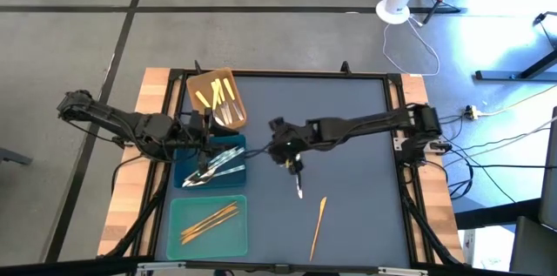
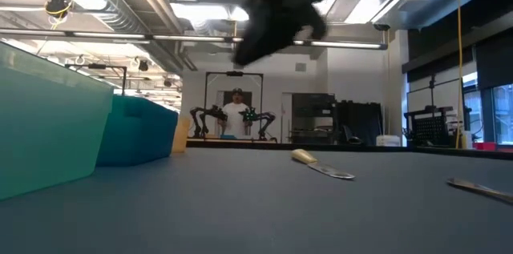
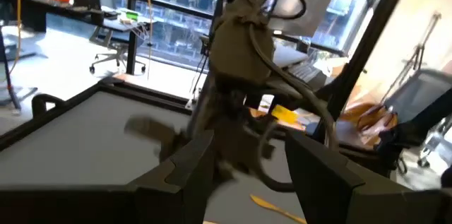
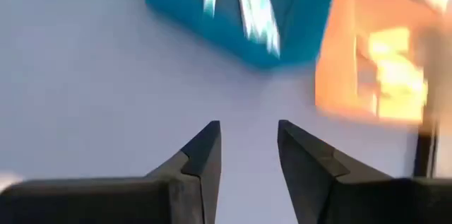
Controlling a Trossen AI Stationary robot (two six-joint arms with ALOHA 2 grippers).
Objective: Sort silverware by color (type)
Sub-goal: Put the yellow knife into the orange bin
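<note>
Brown tray (image 1: 202, 82): upper left of the mat in the high view; holds several yellow-handled pieces (image 1: 216, 96) with silver ends.
Blue tray (image 1: 187, 168): left of centre, just below the brown one; holds a heap of silver pieces (image 1: 218, 164).
Teal tray (image 1: 187, 239): lower left; holds a few orange-gold pieces (image 1: 209, 221).
Left on the mat: a yellow-handled knife (image 1: 298, 186) just below centre, and an orange-gold piece (image 1: 318, 225) lower, right of the teal tray. Both lie apart from every tray.
Progress: judged nearly done, since all but these two pieces are sorted by kind.
Right gripper (image 1: 280, 151): centre of the high view, above the mat, up and left of the knife; fingers (image 4: 205, 155) apart with nothing between them.
Left gripper (image 1: 207, 129): left side, over the edge where the brown and blue trays meet; fingers (image 3: 187, 167) apart and empty, seemingly waiting.
Likely next: knife to the brown tray, orange-gold piece to the teal tray.
</note>
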